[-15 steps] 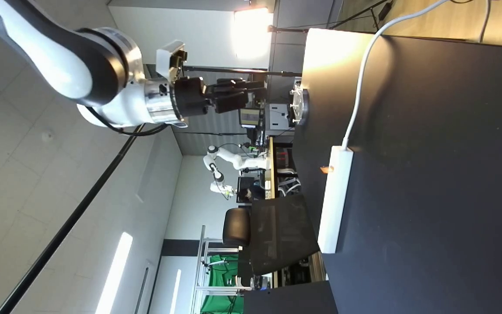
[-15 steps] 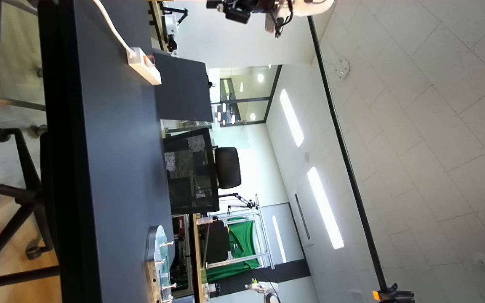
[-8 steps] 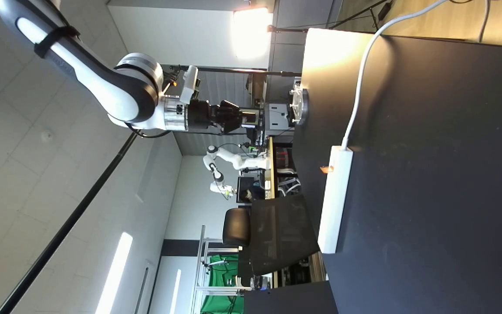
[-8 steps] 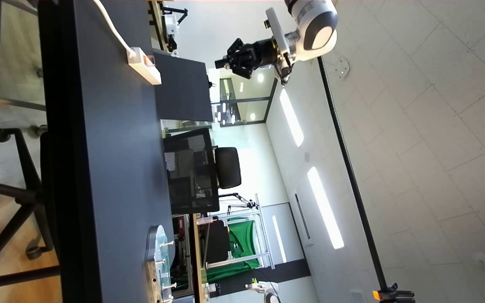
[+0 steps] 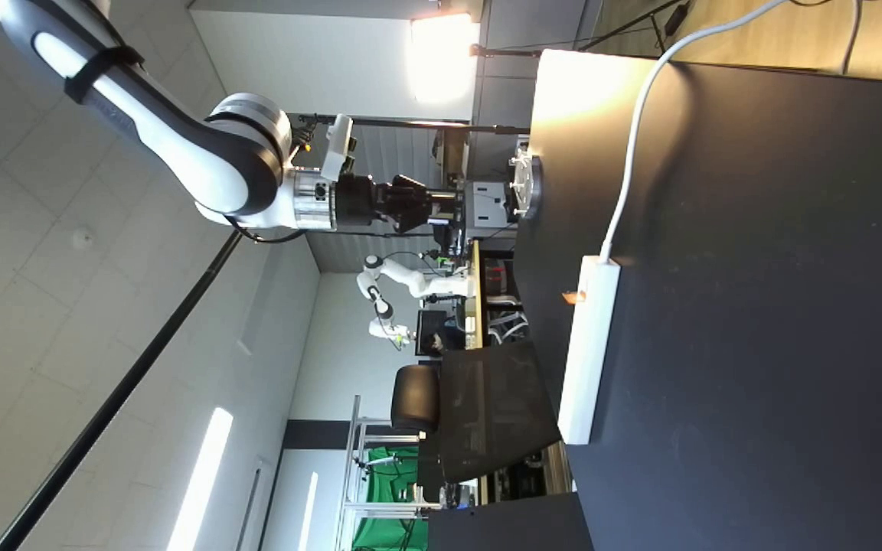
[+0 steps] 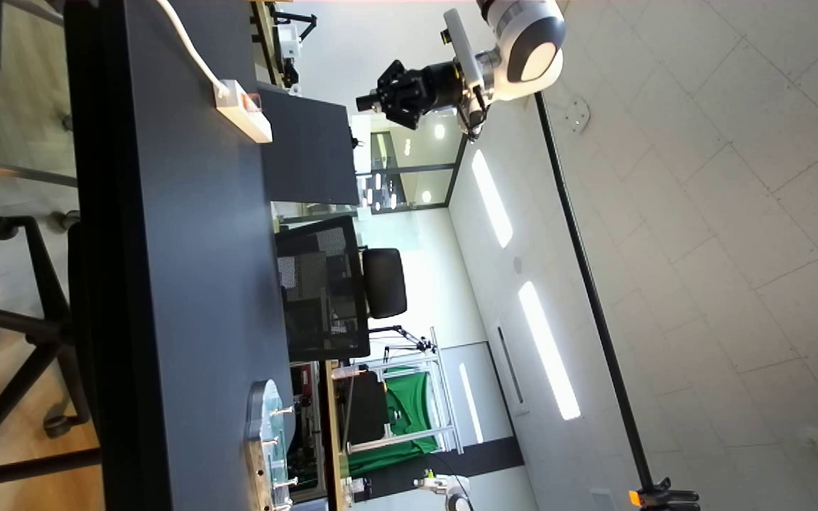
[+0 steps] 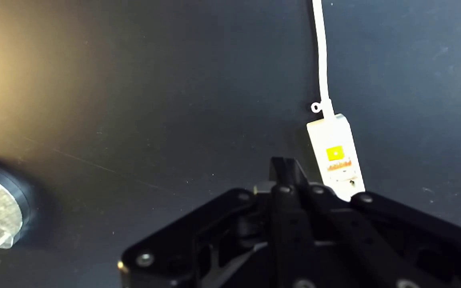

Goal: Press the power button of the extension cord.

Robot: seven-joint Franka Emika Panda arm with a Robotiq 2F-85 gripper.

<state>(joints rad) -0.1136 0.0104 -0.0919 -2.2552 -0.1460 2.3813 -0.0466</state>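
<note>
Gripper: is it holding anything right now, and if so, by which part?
Nothing, as far as the views show: the gripper is shut with no object in it, and the strip lies on the table, apart from it.

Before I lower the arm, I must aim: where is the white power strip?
The power strip lies on the dark table, right of centre in the wrist view, with the cable leaving its upper end and the gripper hiding its lower part.
</note>
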